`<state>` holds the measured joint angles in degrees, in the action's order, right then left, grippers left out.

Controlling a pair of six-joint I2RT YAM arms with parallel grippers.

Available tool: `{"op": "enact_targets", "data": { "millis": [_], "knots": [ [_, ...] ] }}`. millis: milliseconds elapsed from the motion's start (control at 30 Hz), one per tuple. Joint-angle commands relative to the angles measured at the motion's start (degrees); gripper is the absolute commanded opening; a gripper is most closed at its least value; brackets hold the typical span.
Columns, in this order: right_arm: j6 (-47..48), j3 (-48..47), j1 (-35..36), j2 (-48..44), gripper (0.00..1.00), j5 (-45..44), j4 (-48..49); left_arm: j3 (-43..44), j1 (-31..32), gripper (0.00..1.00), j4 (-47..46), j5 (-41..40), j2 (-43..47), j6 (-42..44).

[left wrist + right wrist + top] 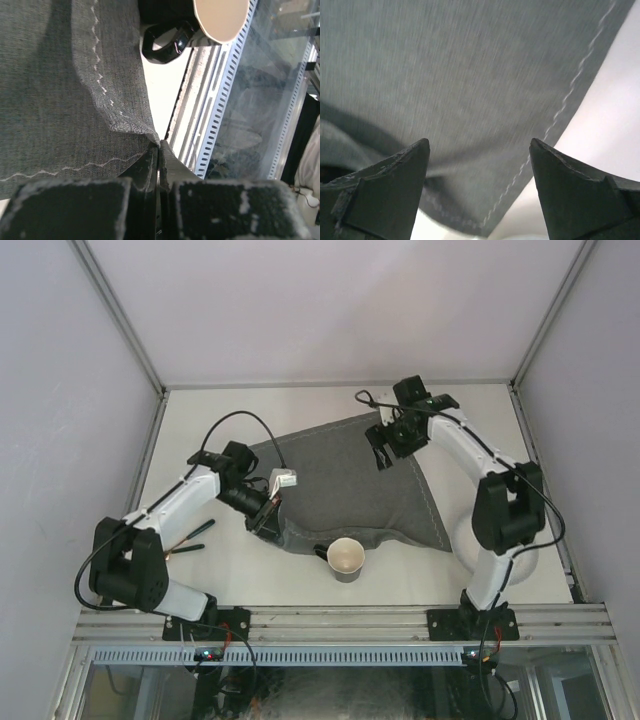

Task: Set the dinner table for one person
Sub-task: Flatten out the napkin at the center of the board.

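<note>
The off-white dinner table [300, 405] carries a square grey stitched cloth mat [340, 480], rumpled along its near edge. My left gripper [266, 521] is shut on the mat's near-left corner; in the left wrist view the jaws [159, 147] pinch the cloth corner [145, 131]. My right gripper [386, 450] is open and empty, just above the mat's far-right corner. In the right wrist view its fingers [479, 145] stand wide apart over the mat [470, 75], with bare table [620, 125] to the right.
A black cup with a cream inside [346, 558] stands at the mat's near edge, and it also shows in the left wrist view [220, 17]. Dark-handled utensils [192, 536] lie at the left. A white dish [462, 538] sits behind the right arm. Aluminium rails edge the table.
</note>
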<state>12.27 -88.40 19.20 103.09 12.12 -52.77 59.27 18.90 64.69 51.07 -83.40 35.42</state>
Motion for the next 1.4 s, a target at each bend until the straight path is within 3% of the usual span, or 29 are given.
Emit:
{"op": "enact_targets", "data": {
  "millis": [0,167,367,767,1367],
  "knots": [
    [0.08,-10.67,1.39,7.4,0.8,-3.26,8.4,2.02,0.19,0.01,-7.27,-2.38,4.51,-7.21],
    [-0.69,-25.08,1.3,20.19,0.8,-7.04,12.06,0.42,0.24,0.02,-16.05,-9.48,7.21,-15.88],
    [-1.16,-41.22,0.57,32.56,0.8,-5.31,9.07,1.79,0.21,0.03,-15.65,-12.5,8.73,-16.86],
    [-1.82,-41.34,2.78,36.5,0.81,-0.71,11.93,3.66,0.2,0.03,-12.27,-12.77,5.19,-15.42],
    [-7.21,-43.41,2.25,40.25,0.81,14.09,11.73,5.55,0.35,0.04,-11.93,-11.83,2.57,-16.89]
  ]
}}
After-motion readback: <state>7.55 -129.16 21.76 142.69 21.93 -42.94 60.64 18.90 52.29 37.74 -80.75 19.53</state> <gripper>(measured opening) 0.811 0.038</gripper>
